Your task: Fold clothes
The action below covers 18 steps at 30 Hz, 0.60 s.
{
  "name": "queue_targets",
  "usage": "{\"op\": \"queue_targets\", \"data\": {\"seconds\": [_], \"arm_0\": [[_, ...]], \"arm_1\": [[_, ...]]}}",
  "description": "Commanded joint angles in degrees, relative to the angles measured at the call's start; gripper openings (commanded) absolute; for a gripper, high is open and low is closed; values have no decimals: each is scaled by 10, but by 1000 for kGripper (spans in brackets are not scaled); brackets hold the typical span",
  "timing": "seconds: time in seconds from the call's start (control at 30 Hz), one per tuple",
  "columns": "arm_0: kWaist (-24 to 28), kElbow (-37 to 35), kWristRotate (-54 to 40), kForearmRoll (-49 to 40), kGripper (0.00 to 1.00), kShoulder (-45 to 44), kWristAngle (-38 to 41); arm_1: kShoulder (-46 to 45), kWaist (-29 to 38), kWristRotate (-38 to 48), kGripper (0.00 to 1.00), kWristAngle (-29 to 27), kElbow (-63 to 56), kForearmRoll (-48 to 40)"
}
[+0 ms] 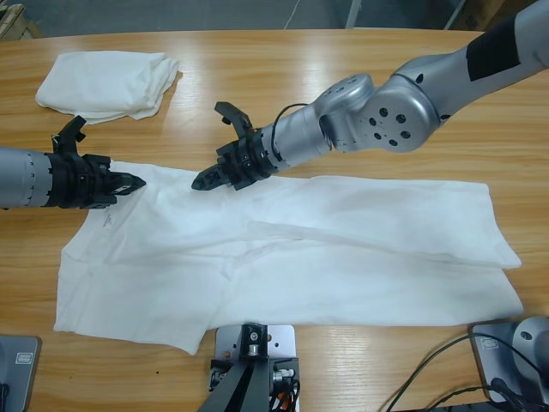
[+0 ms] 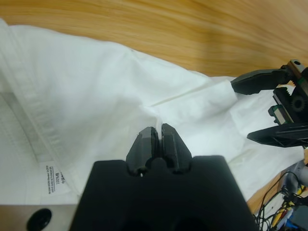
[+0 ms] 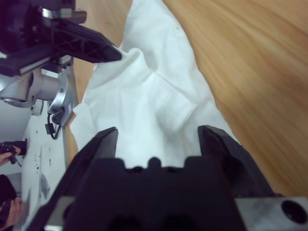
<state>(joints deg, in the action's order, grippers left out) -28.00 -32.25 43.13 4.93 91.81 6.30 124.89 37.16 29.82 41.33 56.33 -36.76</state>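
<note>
Left gripper (image 2: 158, 137) pinching T-shirt (image 2: 86, 96), right gripper (image 3: 159, 139) spread

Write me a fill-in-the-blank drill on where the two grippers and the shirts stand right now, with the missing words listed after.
1. The left gripper has its jaws ____ on a pinch of the large T-shirt.
2. The right gripper hovers over the shirt with its jaws ____.
3. The small bundled T-shirt lies near the table's far-left corner, ____ by either gripper.
4. The large T-shirt's white label shows in the ____ wrist view.

Missing words: shut; open; untouched; left
</note>
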Motion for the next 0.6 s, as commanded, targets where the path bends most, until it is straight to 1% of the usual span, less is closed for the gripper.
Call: {"op": "queue_targets", "data": {"seconds": [0.03, 0.27, 0.3, 0.33, 0.37, 0.6], "arm_0": [[-5, 17, 5, 7, 0, 24, -2], [-5, 17, 5, 8, 0, 28, -2], [-5, 17, 5, 8, 0, 29, -2], [-5, 17, 5, 8, 0, 29, -2], [-5, 17, 5, 8, 0, 28, -3], [-5, 24, 5, 9, 0, 26, -4]], "arm_1": [[40, 3, 9, 449, 29, 13, -6], [31, 3, 11, 434, 40, 41, -12], [31, 3, 13, 425, 42, 45, -10], [34, 3, 13, 367, 43, 49, -7], [37, 3, 14, 361, 46, 50, -2], [42, 3, 13, 372, 48, 37, 5]]}}
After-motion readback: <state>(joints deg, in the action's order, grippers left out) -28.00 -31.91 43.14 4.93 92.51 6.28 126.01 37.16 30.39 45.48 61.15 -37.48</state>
